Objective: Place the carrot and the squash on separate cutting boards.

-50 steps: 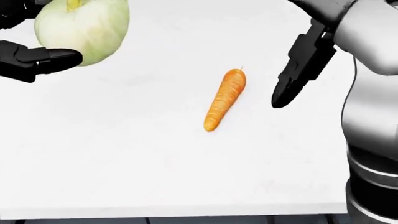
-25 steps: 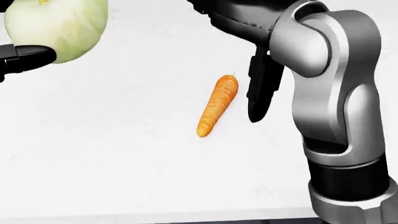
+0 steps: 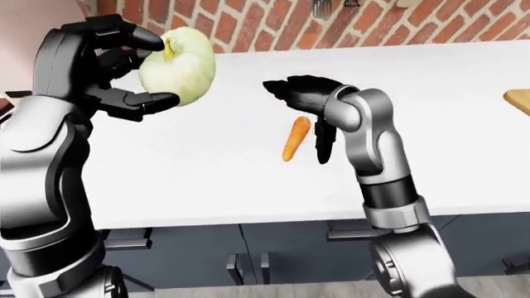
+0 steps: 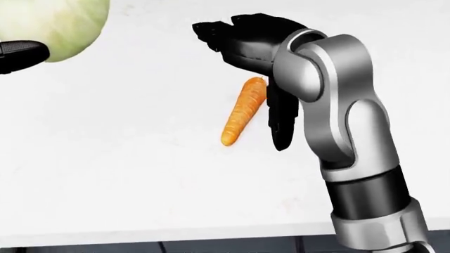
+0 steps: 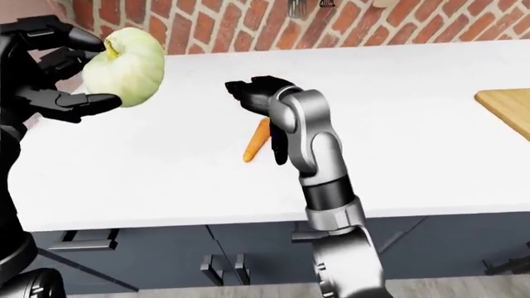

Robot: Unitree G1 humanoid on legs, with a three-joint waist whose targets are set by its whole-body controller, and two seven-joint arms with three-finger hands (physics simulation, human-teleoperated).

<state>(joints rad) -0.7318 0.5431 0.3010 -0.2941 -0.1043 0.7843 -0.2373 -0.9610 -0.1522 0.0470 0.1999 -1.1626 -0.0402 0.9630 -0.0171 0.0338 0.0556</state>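
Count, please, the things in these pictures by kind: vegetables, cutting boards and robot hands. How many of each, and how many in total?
Vegetables: 2, the squash held up in the left hand and the carrot lying on the counter.
Cutting boards: 1, the cutting board at the right edge of the right-eye view.
Robot hands: 2, left and the right hand.
Total: 5

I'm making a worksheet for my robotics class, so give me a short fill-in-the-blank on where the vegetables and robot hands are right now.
1. The left robot hand holds the ____ in the air.
2. The carrot lies on the white ____.
3. The right robot hand hovers open over the carrot's ____ end.
4. A wooden cutting board shows at the ____ edge of the right-eye view.

Missing words: squash; counter; thick; right
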